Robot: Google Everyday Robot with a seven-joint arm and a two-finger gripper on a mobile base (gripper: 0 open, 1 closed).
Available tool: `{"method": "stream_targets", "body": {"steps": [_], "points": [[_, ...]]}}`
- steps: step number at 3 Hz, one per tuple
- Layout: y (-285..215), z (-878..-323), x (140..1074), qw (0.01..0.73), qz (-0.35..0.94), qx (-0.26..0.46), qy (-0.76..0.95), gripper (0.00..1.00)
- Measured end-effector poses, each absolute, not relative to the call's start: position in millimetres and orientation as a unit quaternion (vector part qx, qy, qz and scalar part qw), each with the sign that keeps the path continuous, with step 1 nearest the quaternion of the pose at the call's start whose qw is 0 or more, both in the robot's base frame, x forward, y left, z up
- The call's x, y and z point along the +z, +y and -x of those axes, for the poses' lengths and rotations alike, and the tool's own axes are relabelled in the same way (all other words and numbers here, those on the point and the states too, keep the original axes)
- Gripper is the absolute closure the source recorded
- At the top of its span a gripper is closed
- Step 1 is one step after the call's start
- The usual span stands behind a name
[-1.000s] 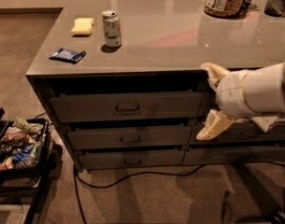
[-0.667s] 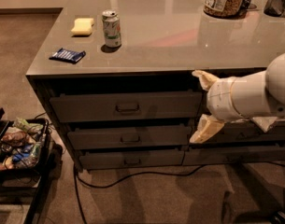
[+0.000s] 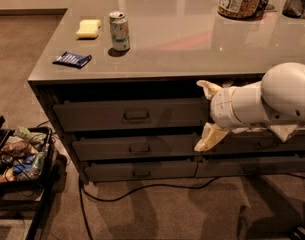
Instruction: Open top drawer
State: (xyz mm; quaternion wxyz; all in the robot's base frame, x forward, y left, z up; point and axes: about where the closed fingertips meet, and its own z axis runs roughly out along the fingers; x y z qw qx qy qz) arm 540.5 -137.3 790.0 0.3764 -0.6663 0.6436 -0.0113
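Plainly, we found the wide dark grey top drawer (image 3: 92,115) set in the front face of the glossy grey table (image 3: 192,44), directly under the table's top and toward its left end. A small rectangular metal pull (image 3: 137,116) sat at the middle of its panel, and a dark gap ran between that panel and the table's top; we could not tell whether the drawer stood slightly out. The cream two-fingered tool (image 3: 199,116) hung before the table's face at the right end of that panel, carried by a bulky white arm (image 3: 287,96) reaching in from the table's right side. Its fingers (image 3: 208,89) stood wide apart, one high near the table's top edge and one low, clasping nothing. Two lower-fronted grey drawers (image 3: 107,148) lay further down the table's face, and narrower grey drawer fronts (image 3: 257,145) showed toward the table's right, partly behind the arm. On the table's top stood a green and white drinks can (image 3: 120,31) near the left end, with a yellow sponge (image 3: 88,28) closer to the table's left edge and a flat dark blue packet (image 3: 72,59) near the front left corner. On the carpet (image 3: 192,214) by the table's left end lay a black tray (image 3: 48,143) of bright packets, and a black cable (image 3: 142,186) trailed along the table's foot.
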Motion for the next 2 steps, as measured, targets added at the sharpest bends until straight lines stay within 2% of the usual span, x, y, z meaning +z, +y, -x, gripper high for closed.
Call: {"method": "stream_targets", "body": {"steps": [2], "points": [[-130,-546,755,0.367,0.674,-0.007,0.641,0.0]]}}
